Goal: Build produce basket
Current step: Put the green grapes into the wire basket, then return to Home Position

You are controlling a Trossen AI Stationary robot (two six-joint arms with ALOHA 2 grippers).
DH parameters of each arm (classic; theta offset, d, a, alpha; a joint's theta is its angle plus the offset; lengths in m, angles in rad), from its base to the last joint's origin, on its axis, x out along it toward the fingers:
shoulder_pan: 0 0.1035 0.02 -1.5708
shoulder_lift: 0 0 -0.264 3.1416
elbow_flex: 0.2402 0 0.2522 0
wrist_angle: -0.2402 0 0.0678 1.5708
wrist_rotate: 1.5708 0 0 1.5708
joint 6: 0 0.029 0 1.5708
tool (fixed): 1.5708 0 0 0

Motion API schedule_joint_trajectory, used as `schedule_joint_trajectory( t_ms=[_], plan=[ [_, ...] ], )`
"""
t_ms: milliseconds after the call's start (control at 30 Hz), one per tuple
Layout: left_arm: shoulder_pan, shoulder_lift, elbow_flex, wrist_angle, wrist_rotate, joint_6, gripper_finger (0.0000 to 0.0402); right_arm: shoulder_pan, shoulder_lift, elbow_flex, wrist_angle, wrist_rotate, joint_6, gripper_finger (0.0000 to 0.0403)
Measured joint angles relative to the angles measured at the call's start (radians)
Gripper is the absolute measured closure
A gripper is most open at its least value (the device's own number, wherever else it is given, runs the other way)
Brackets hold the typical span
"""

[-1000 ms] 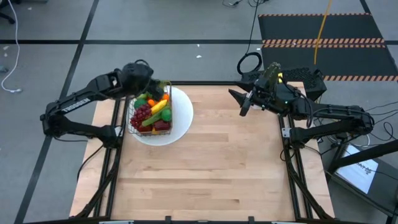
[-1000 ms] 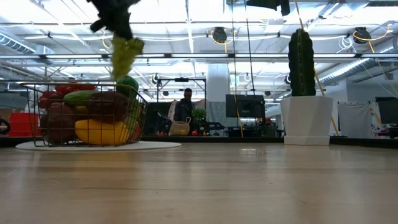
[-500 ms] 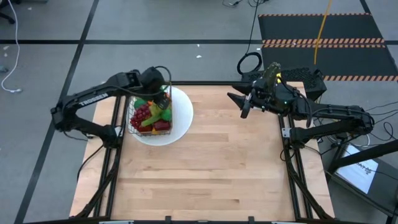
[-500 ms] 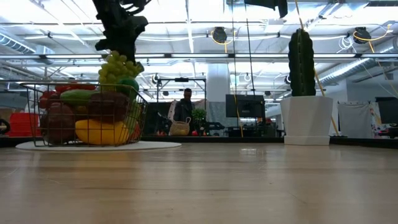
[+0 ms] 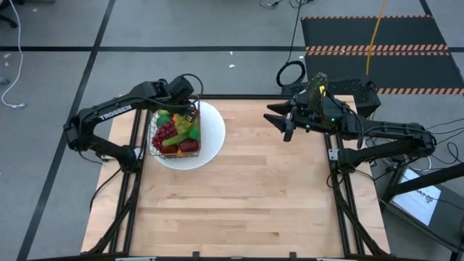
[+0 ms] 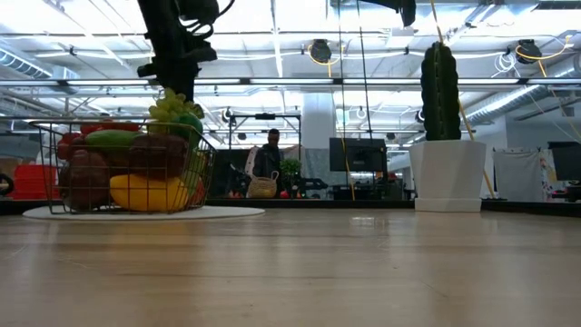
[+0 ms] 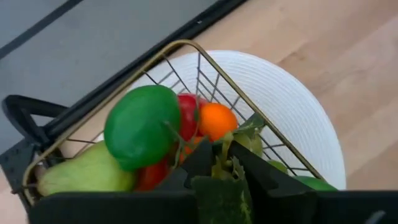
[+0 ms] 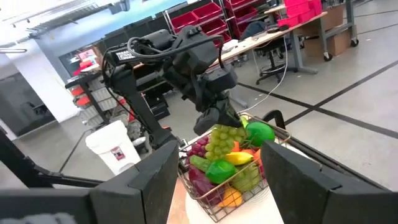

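Observation:
The wire basket stands on a round white plate at the table's far left, piled with produce: a green round fruit, a pear, an orange, a banana. A bunch of green grapes lies on top of the pile at the basket's far right corner. My left gripper stands right over it, slanting down, shut on its leafy top. My right gripper hangs open and empty high over the table's far right, pointing level at the basket. My left gripper pinches the dark green leaf and stem at the top of the grape bunch between its two fingers. The fingers come from above, slanting down from the table's far left. The bunch hangs below them and its lower grapes rest on the piled produce.
A tall green cactus in a white pot stands at the far right of the table. The wooden tabletop spreads bare in the middle and toward the near edge. Beyond the table a person stands far off in the room.
My left gripper has come down over the basket and tipped more steeply downward. The grapes, which hung clear above the basket's rim a second ago, now sit on top of the pile. My right gripper has rolled a little in place.

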Motion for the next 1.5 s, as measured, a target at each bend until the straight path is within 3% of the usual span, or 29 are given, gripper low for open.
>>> schedule_joint_trajectory(
  t_ms=[300, 467, 733, 1000, 1167, 1400, 1500],
  plan=[
    [0.001, -0.026, 0.023, 0.002, -0.055, -0.018, 0.0226, 0.0, 0.0, 0.0, -0.001, -0.03, 0.013, 0.0181],
    [0.001, -0.057, 0.102, -0.015, -0.055, -0.041, 0.0189, 0.0, -0.004, 0.0, 0.0, -0.056, 0.013, 0.0181],
    [-0.007, -0.117, 0.261, -0.117, -0.046, -0.099, 0.0212, 0.0, -0.051, 0.0, -0.028, -0.138, -0.005, 0.0181],
    [-0.05, -0.225, 0.324, -0.131, -0.017, -0.023, 0.0249, 0.0, -0.131, 0.0, -0.095, -0.212, -0.193, 0.0196],
    [-0.073, -0.295, 0.325, -0.141, -0.017, 0.075, 0.0256, 0.0, -0.181, 0.0, -0.115, -0.213, -0.252, 0.0252],
    [-0.085, -0.348, 0.305, -0.17, -0.02, 0.142, 0.0256, 0.0, -0.236, 0.0, -0.21, -0.212, -0.267, 0.0377],
    [-0.085, -0.361, 0.247, -0.154, 0.002, 0.199, 0.0257, 0.0, -0.246, 0.0, -0.259, -0.213, -0.298, 0.0395]
  ],
)
